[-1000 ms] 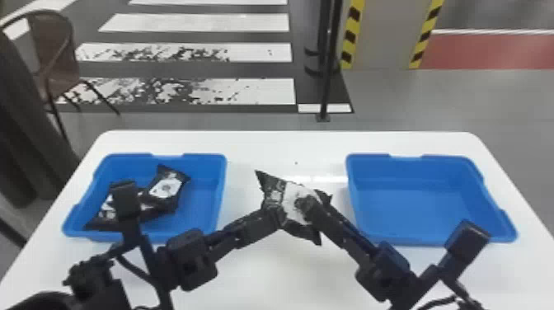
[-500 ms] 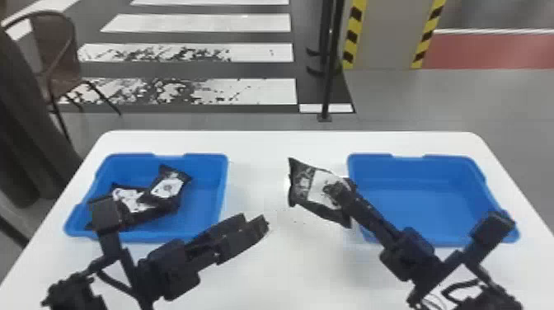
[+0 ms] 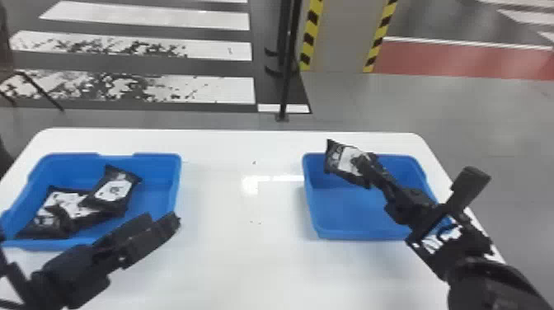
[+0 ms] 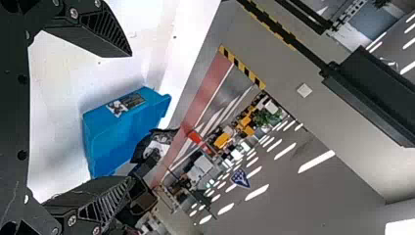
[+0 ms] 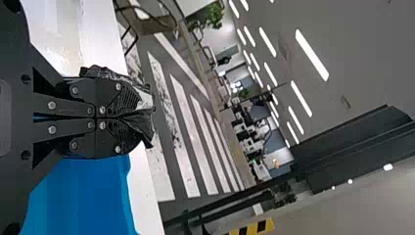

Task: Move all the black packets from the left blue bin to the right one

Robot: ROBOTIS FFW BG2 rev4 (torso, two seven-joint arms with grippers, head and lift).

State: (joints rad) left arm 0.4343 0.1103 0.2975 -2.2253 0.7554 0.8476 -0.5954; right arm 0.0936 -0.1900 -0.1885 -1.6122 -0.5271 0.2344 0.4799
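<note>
In the head view my right gripper [image 3: 362, 165] holds a black packet [image 3: 344, 160] above the back left part of the right blue bin [image 3: 350, 222]. The right wrist view has the right gripper [image 5: 139, 116] closed on that packet [image 5: 145, 100]. My left gripper [image 3: 163, 218] is over the front right corner of the left blue bin [image 3: 175, 185], holding nothing. In the left wrist view the left gripper [image 4: 129, 117] has its fingers wide apart. Several black packets lie in the left bin, one [image 3: 113, 189] resting over another [image 3: 70, 204].
Both bins stand on a white table [image 3: 243, 255], with a wide stretch of tabletop between them. A thin black post [image 3: 287, 62] rises from the floor behind the table's back edge.
The grippers have parted, the left letting go of the packet and moving left to its bin. The right has carried the packet rightward over the right bin. The head view has shifted.
</note>
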